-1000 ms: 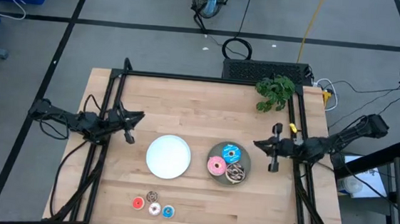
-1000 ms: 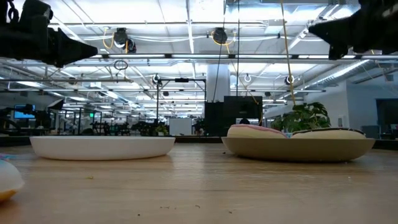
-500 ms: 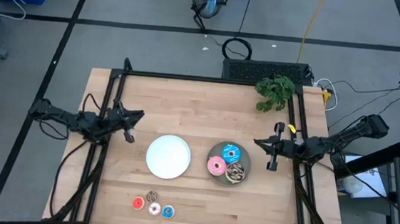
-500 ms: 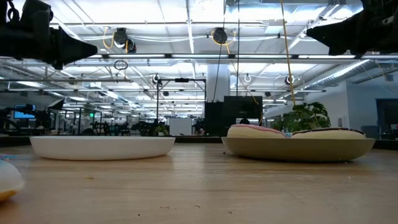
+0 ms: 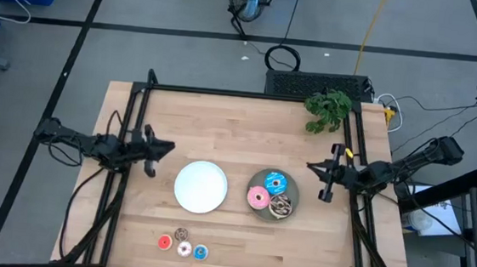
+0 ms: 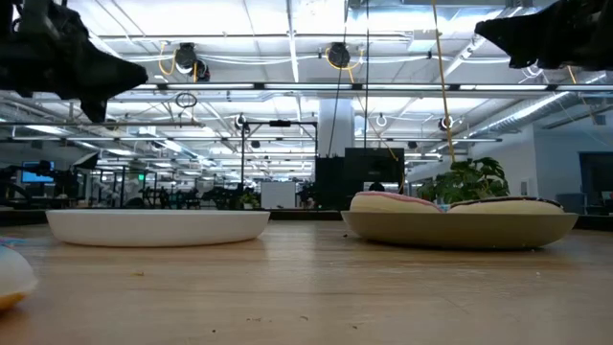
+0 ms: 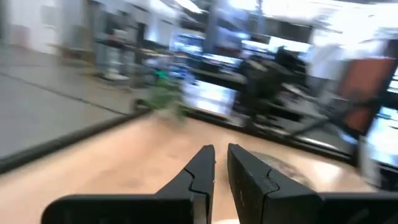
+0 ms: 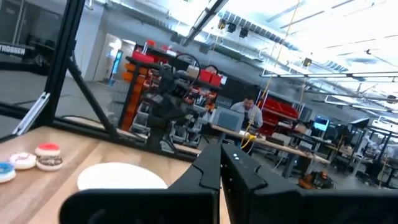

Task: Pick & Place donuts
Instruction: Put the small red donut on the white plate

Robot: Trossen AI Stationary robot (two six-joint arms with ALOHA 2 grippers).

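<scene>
Nearest the table's front edge sit four tiny toy ring donuts (image 5: 182,243); three larger ones (image 5: 271,194) fill the round grey plate (image 5: 294,195). Left gripper (image 5: 150,171) has swung slightly, fingers nearly together, empty; right gripper (image 5: 327,195) shut, empty. Picking not yet begun.

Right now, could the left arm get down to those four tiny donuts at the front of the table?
Probably yes: the left gripper hangs empty, and only bare table shows between it and the tiny donuts.

Matt wooden table (image 5: 248,126), glossy donuts (image 5: 268,194).
</scene>
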